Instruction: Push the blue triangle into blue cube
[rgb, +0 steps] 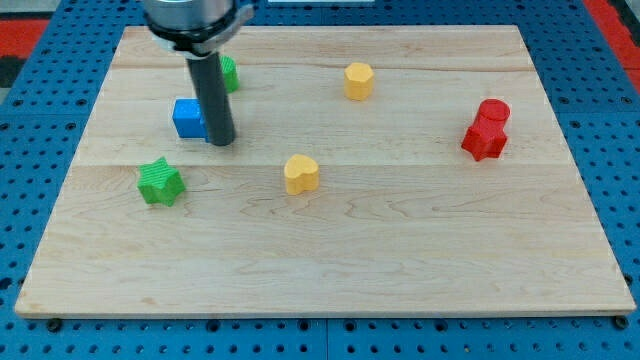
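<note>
Moving just at the view's right of the blue cube (187, 117), my tip (222, 142) touches or nearly touches it; no claw on this rod, so no open or clenched state to record.

Blue triangle: cannot be made out; the rod may be covering it. Landmark = blue cube, upper left of the wooden board (400, 260). A green block (230, 73) sits just above and right of the cube, partly behind the rod. Green star (160, 182) below-left of cube. Yellow heart (301, 173) below-right. Yellow hexagon (358, 80) right, slightly higher. Two red blocks (486, 130), touching, far right. No containers on the board.
</note>
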